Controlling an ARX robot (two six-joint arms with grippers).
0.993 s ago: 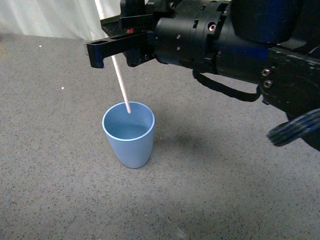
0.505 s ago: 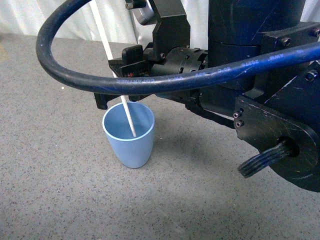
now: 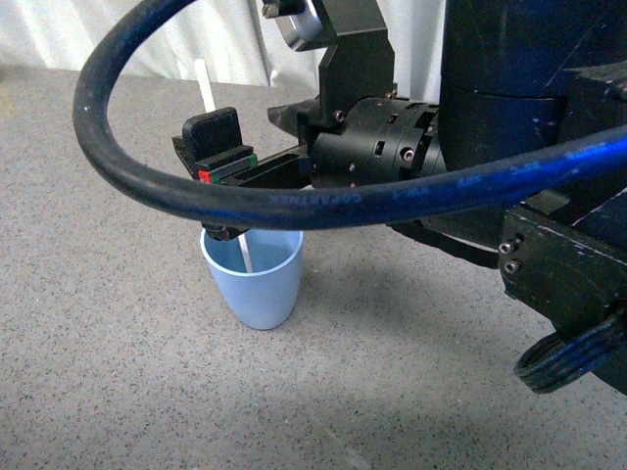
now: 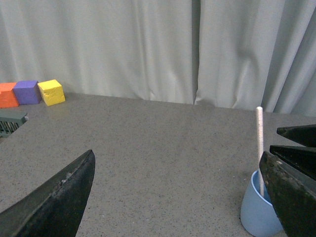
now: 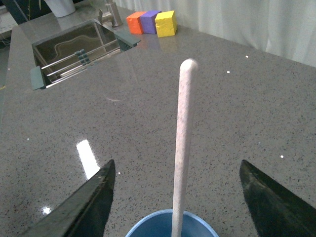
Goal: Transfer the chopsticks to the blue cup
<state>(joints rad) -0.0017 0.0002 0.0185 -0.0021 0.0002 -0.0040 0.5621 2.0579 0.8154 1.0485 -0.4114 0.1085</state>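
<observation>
The blue cup (image 3: 257, 287) stands upright on the grey counter. The chopsticks (image 3: 204, 82), one pale stick, stands in it with its lower end inside and its top leaning away to the far left. My right gripper (image 3: 217, 168) hovers just above the cup's rim, open, its fingers (image 5: 85, 206) wide on either side of the stick (image 5: 182, 143) and not touching it; the cup rim (image 5: 148, 222) shows below. My left gripper (image 4: 173, 207) is open and empty, off to one side of the cup (image 4: 256, 217) and stick (image 4: 259, 138).
Orange (image 5: 136, 22), purple (image 5: 149, 20) and yellow (image 5: 166, 23) cubes sit at the counter's far edge beside a sink with a rack (image 5: 74, 49). A white curtain (image 4: 148, 44) backs the counter. A thick cable (image 3: 108, 147) arcs across the front view.
The stick has slid down into the cup, its top much lower now. My right gripper came down over the cup and opened, letting the stick go.
</observation>
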